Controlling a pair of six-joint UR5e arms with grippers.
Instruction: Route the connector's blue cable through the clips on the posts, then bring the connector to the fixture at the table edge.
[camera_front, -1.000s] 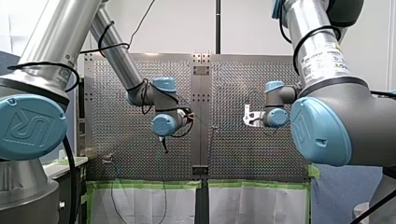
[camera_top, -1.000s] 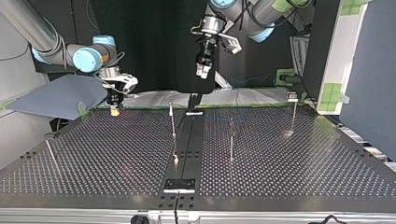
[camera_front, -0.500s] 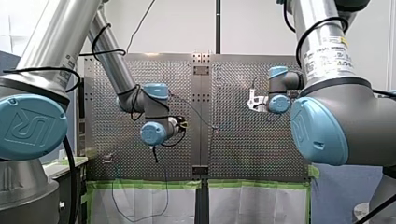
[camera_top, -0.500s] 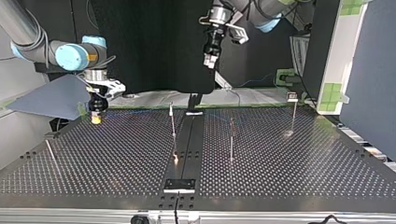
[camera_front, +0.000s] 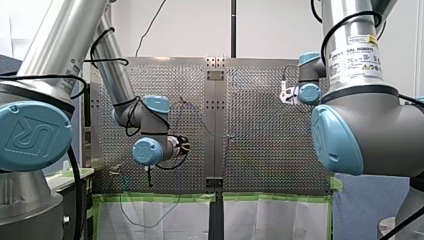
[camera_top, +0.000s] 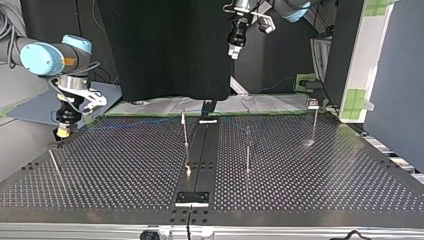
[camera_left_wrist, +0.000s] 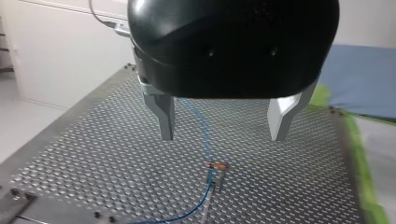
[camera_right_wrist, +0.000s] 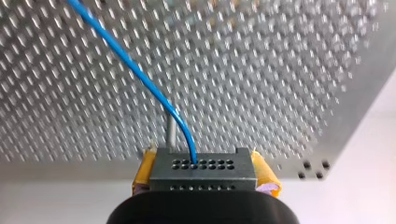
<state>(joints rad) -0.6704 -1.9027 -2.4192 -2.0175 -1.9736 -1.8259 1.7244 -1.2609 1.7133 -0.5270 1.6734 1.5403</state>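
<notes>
In the front view, looks from behind, well back, level at the upright perforated panel (camera_front: 260, 150). In the top view, faces the opposite way from across the same panel, high up. In the left wrist view, peers down past my left gripper (camera_left_wrist: 222, 136) at the blue cable (camera_left_wrist: 204, 127), fairly near. In the right wrist view, sits tight behind the connector (camera_right_wrist: 203, 169).

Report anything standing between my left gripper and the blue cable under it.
Nothing visible does. My black, metal-fingered left gripper hangs open above the thin blue cable, which runs on to the small orange clip. Only air lies between gripper and cable.
</notes>
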